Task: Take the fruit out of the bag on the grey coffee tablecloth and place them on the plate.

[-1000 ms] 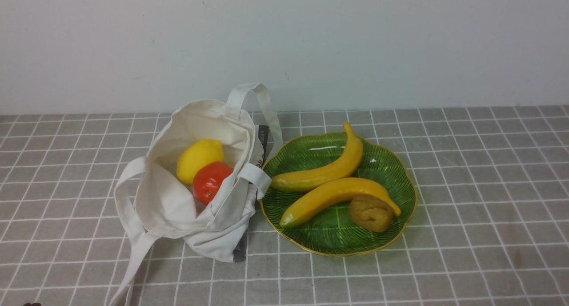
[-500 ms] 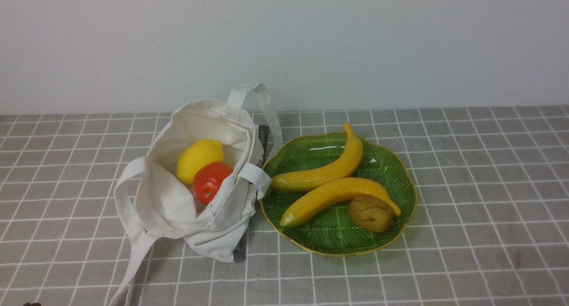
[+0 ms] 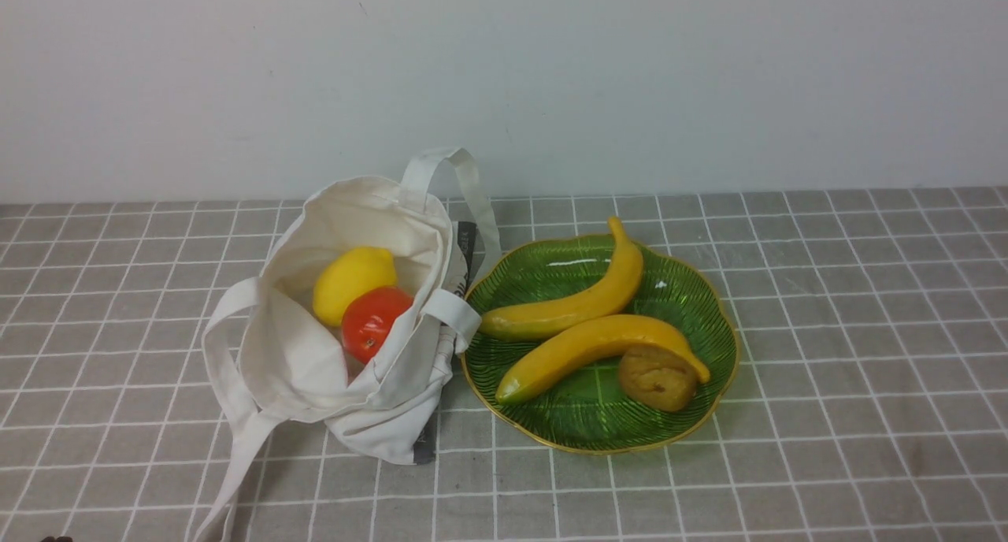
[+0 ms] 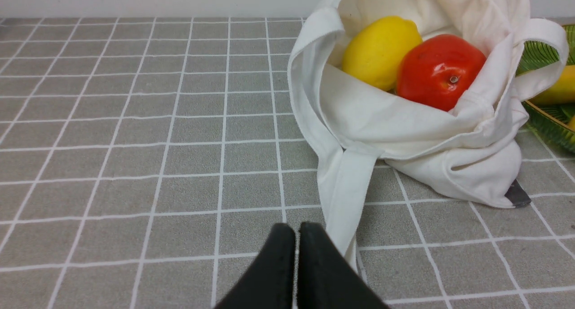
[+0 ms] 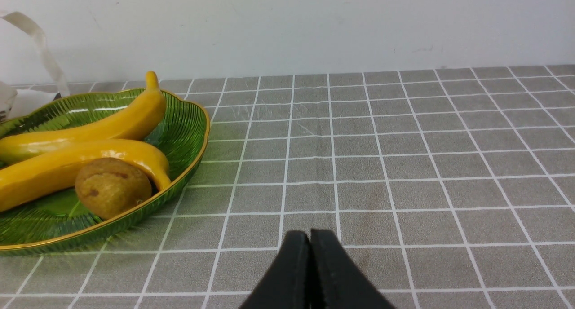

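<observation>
The off-white bag (image 3: 378,400) lies open on the grey checked tablecloth (image 3: 827,329), left of the green plate (image 3: 685,290). A yellow lemon (image 3: 353,280) and a red-orange fruit (image 3: 372,321) sit in the bag's mouth; both also show in the left wrist view, the lemon (image 4: 379,50) and the red fruit (image 4: 438,71). The brown rough fruit (image 3: 657,379) lies on the plate, also in the right wrist view (image 5: 112,187). My left gripper (image 4: 296,230) is shut and empty, just short of the bag's strap (image 4: 348,187). My right gripper (image 5: 310,237) is shut and empty, over the cloth beside the plate (image 5: 188,120).
Two yellow bananas (image 3: 583,306) (image 3: 591,349) lie on the plate. A white wall (image 3: 504,77) stands behind the table. The bag's long strap (image 3: 228,463) trails toward the front edge.
</observation>
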Motion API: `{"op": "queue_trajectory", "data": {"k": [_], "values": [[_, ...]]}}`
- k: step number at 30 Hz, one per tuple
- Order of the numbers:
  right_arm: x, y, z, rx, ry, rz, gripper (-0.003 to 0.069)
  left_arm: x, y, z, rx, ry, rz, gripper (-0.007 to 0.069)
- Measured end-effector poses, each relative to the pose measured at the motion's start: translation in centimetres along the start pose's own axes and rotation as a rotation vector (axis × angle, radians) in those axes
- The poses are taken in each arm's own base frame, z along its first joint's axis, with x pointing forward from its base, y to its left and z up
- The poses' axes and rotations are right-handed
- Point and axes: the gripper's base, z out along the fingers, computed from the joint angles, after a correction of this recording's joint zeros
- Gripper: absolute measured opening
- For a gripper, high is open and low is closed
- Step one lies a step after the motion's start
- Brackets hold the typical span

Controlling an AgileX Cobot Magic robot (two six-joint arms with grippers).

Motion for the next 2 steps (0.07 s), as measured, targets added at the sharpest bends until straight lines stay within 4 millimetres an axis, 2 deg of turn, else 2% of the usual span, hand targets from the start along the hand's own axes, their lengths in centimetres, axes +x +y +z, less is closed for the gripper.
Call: {"op": "queue_trajectory", "data": {"k": [2], "values": [[0.00,0.00,0.00,0.000,0.000,0.000,-0.0014,0.00,0.00,0.00,0.000,0.000,0.000,-0.0008]]}}
